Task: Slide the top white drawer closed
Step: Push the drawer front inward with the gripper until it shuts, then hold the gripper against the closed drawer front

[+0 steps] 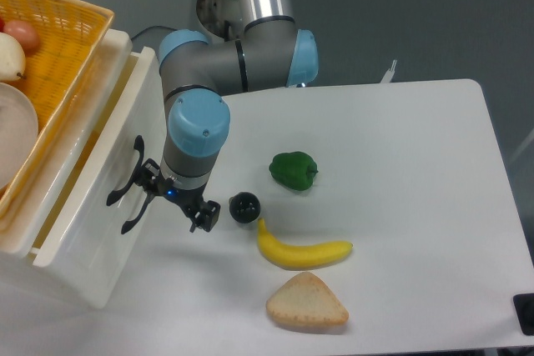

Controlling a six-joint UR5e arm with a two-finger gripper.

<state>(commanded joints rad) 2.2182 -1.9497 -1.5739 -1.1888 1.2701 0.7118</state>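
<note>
White table [417,172], rounded corner at far right, dark grey floor behind it. On it, centre-left to centre: green bell pepper [293,170], w/ a small black round object [244,207] just to its lower left. Below those a yellow banana [302,251], curved, its left tip just beside the black object; can't tell if touching. Nearest the front edge, a triangular bread slice [306,301], just below the banana, approx. touching it. White cabinet [83,248] sits at the left end of the table. Dark thing [526,313] at front right corner, cut off by frame.
</note>
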